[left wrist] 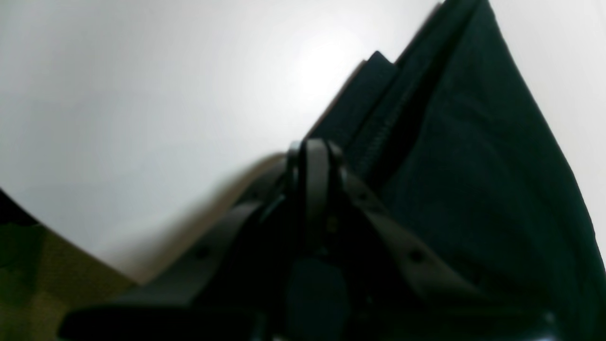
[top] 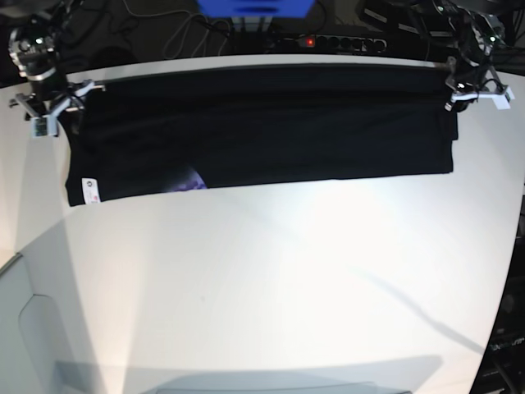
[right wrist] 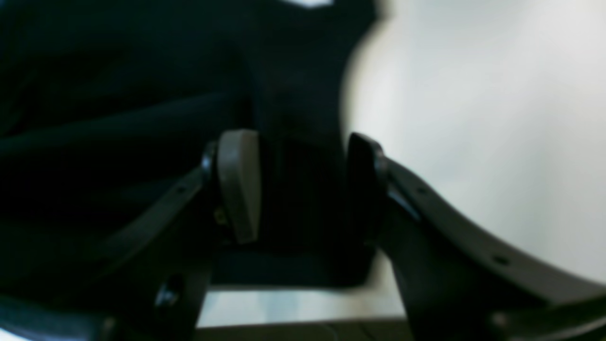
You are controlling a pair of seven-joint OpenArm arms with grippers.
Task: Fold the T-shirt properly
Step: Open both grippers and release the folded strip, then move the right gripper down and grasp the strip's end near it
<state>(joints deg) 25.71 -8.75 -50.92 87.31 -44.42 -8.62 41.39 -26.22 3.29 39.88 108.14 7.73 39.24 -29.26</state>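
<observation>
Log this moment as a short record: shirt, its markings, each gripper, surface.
shirt: black T-shirt stretched in a long folded band across the far side of the white table
markings: small white tag at the lower corner on the base view's left; purple print peeking at the lower edge
left gripper: shut on the shirt's edge, at the band's end on the base view's right
right gripper: fingers apart with cloth between them, at the other end
fold: not finished
</observation>
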